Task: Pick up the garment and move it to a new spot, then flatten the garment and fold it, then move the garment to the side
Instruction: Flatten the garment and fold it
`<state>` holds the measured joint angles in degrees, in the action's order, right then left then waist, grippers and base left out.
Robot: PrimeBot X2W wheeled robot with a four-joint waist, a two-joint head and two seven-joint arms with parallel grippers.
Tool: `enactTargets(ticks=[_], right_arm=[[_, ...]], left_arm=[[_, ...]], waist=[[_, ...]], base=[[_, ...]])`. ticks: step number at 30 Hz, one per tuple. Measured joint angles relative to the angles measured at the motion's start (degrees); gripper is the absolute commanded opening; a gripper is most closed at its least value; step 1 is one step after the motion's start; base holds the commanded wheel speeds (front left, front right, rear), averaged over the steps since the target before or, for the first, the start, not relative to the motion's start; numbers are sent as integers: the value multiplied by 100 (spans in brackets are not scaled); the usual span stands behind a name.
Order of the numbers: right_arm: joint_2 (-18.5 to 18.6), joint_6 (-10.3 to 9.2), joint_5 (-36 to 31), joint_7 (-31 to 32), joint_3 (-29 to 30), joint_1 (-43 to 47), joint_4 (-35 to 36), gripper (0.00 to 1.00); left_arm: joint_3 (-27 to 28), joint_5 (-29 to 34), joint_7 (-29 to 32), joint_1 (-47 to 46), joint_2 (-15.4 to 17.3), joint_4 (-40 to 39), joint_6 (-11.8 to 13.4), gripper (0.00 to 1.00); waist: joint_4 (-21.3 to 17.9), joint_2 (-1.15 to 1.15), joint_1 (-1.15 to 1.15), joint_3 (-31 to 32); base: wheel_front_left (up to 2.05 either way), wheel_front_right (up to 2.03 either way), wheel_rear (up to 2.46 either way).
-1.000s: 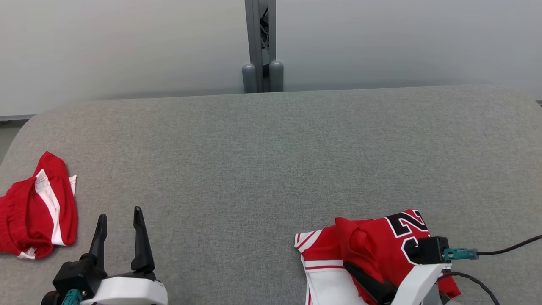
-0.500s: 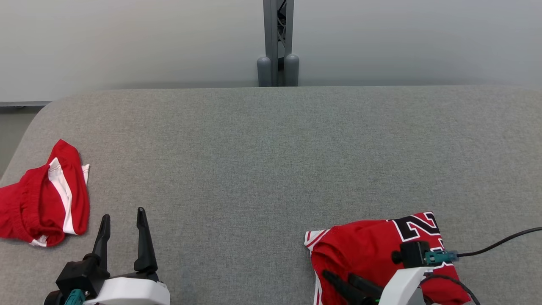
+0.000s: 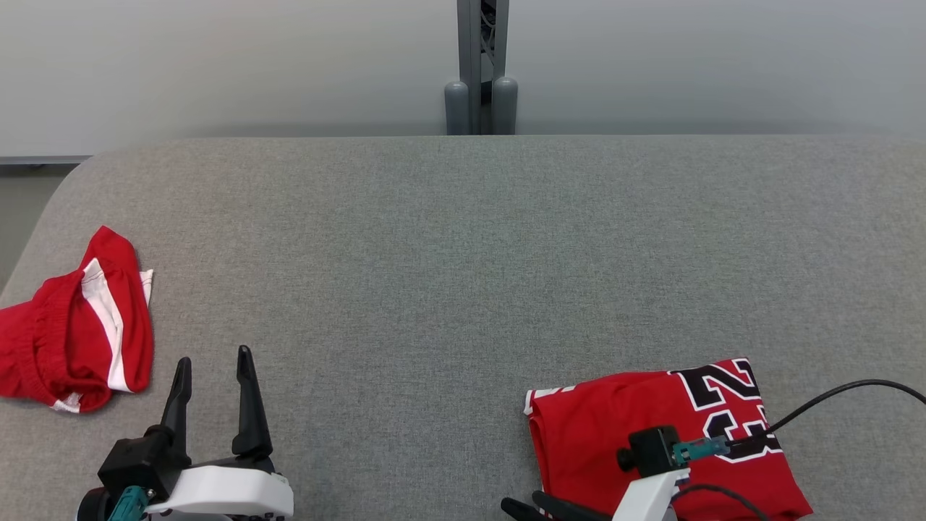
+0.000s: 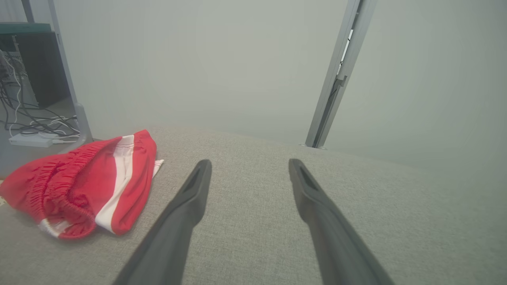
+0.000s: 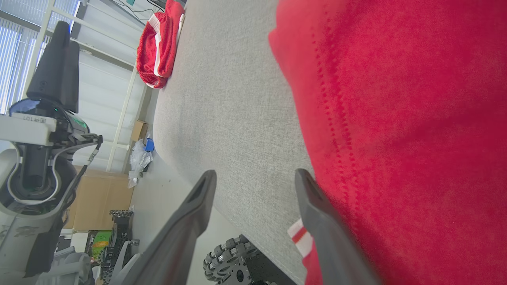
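The garment, a red jersey with black and white numerals, lies folded at the table's near right; its red cloth also shows close up in the right wrist view. My right gripper points left at the jersey's near left corner, low by the table's front edge. It is open with nothing between its fingers, and one finger runs along the jersey's edge. My left gripper rests at the near left, open and empty, above bare table.
Crumpled red shorts with a white stripe lie at the table's left edge. The grey fabric table is bare in the middle. A metal post stands behind it. A black cable trails from my right wrist.
My right gripper has opened, let go of the jersey and pulled back toward the near edge. The jersey's raised fold has dropped flat. The head camera shifted; the left arm stayed put.
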<state>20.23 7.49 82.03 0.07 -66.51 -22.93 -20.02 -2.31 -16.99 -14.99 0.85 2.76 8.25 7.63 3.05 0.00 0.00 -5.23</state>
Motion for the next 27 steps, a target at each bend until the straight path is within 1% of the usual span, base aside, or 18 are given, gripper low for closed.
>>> enactTargets(ticks=[4, 7, 9, 10, 11, 14, 16, 19, 21, 24, 27], right_arm=[[-10, 0, 21, -67, -10, -88, 78, 100], [141, 0, 70, -221, 130, -193, 170, 100], [308, 0, 70, -372, 235, -249, 242, 100], [487, 0, 60, -535, 348, -307, 287, 100], [590, 0, 30, -648, 405, -338, 294, 100], [906, 0, -212, -1099, 610, -442, 223, 100], [1106, 0, -520, -1329, 768, -505, 23, 100], [1301, 0, -1301, -1482, 1200, -610, -409, 100], [1271, 0, -2137, -1500, 1992, -628, -532, 100], [1073, 0, -3707, -1522, 3333, -441, -361, 100], [630, 1, -5027, -1522, 4456, 222, 113, 100]], left_arm=[[11, 0, 0, -15, 0, 15, 1, 100], [37, 0, 0, -14, 1, 20, 8, 100], [44, 1, 0, -12, 1, 18, 8, 100], [54, 3, 0, 3, 1, 13, 5, 100], [64, 5, 0, 10, 0, 8, 1, 100], [86, 26, 0, 14, 1, -45, -8, 100], [89, 29, 0, 15, 0, -86, -9, 100], [80, 36, 0, 12, 0, -175, -9, 100], [89, 37, 0, -1, 0, -246, -8, 100], [78, 67, 0, -30, 1, -366, -7, 100], [26, 115, 0, -55, 0, -461, -7, 100]], waist=[[-2, 0, 0, 21], [-40, 0, 0, 74], [-80, 0, 0, 125], [-128, 0, 0, 183], [-155, 0, 0, 215], [-244, 0, 0, 311], [-308, 0, 0, 369], [-410, 0, 0, 422], [-476, 0, 0, 436], [-562, 0, 0, 434], [-608, 0, 0, 414]], base=[[0, 0, 0], [0, 0, 0], [0, 0, 0], [0, 0, 0], [0, 0, 0], [0, 0, 0], [0, 0, 0], [0, 0, 0], [0, 0, 0], [0, 0, 0], [0, 0, 0]])
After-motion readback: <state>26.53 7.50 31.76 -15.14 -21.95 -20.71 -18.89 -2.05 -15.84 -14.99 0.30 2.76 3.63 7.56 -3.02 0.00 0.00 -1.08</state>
